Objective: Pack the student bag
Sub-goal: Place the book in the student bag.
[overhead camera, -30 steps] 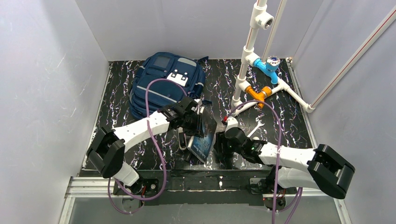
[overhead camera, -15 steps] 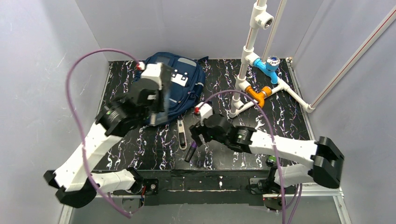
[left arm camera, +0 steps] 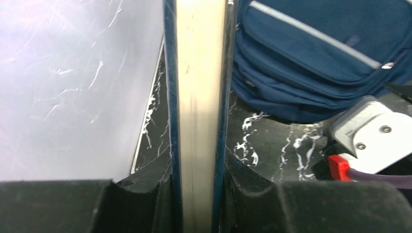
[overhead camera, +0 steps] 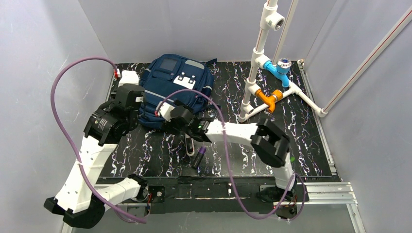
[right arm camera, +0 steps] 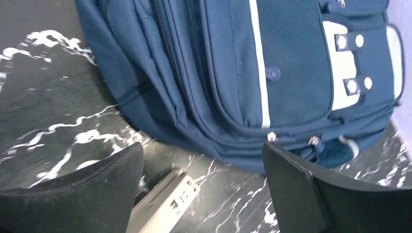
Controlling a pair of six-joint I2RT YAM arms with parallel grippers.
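Note:
The student bag [overhead camera: 175, 82] lies flat at the back left of the table, navy with grey stripes and white patches. My left gripper [overhead camera: 132, 99] hovers by the bag's left side and is shut on a blue-covered book. In the left wrist view the book [left arm camera: 197, 97] stands edge-on between the jaws [left arm camera: 197, 165], cream pages showing, with the bag [left arm camera: 316, 58] to its right. My right gripper [overhead camera: 167, 120] is open and empty at the bag's near edge. The right wrist view shows its gripper [right arm camera: 201, 145] low over the table, facing the bag [right arm camera: 243, 63].
A white and black hand tool [overhead camera: 189, 143] lies just in front of the bag, seen between the right fingers as a pale tool [right arm camera: 165, 206]. A purple marker [overhead camera: 199, 158] lies nearer the front. A white pipe rig [overhead camera: 265, 73] stands back right. Grey walls close three sides.
The left arm has carried the book from the table's middle up and left to the bag's left side. The right gripper has opened wide and swung left to the bag's near edge.

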